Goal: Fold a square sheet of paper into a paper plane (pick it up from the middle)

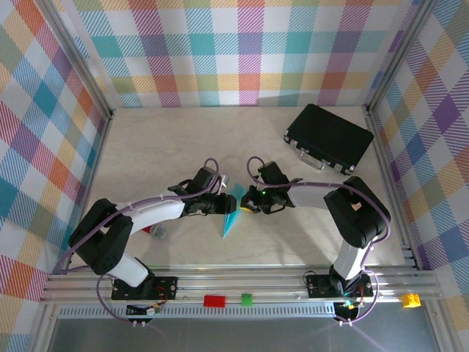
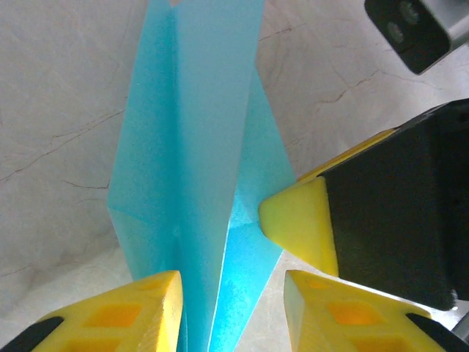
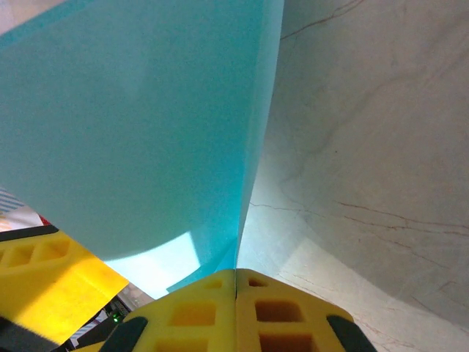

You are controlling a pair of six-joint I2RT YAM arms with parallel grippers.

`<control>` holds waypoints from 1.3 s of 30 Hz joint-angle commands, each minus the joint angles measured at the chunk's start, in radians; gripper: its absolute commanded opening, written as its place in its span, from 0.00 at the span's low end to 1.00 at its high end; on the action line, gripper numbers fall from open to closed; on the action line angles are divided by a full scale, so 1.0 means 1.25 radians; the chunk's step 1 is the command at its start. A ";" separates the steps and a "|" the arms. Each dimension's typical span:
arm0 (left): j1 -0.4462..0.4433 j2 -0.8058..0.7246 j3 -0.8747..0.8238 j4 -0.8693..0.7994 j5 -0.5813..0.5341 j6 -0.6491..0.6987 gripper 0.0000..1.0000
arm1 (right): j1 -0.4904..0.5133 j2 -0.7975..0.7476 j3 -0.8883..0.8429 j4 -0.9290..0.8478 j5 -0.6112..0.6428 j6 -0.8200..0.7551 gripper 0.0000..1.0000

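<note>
Cyan paper plane (image 1: 231, 217), one only; right gripper (image 3: 236, 282) pinches it, jaws closed; left gripper (image 2: 233, 290) parted around it (one black case (image 1: 330, 137) beyond).

The left arm (image 1: 146, 213) reaches toward 2 o'clock, the left jaws parted. The right arm (image 1: 322, 192) reaches toward 9 o'clock, the right jaws closed, apparently nipping the paper plane (image 1: 231, 220).

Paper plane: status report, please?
Left gripper open, straddling paper plane. Right gripper shut on its edge. Black case well clear, back right.
</note>
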 commanded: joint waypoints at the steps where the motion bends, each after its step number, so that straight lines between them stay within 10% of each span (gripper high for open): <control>1: -0.012 0.016 0.001 -0.016 0.023 0.005 0.41 | 0.002 0.011 0.006 0.010 -0.008 0.009 0.03; 20: -0.025 0.062 0.021 -0.037 0.033 0.026 0.41 | 0.002 0.012 0.006 0.013 -0.011 0.012 0.04; 39: -0.040 0.103 0.062 -0.083 -0.021 0.049 0.15 | 0.002 0.012 0.007 0.013 -0.013 0.012 0.05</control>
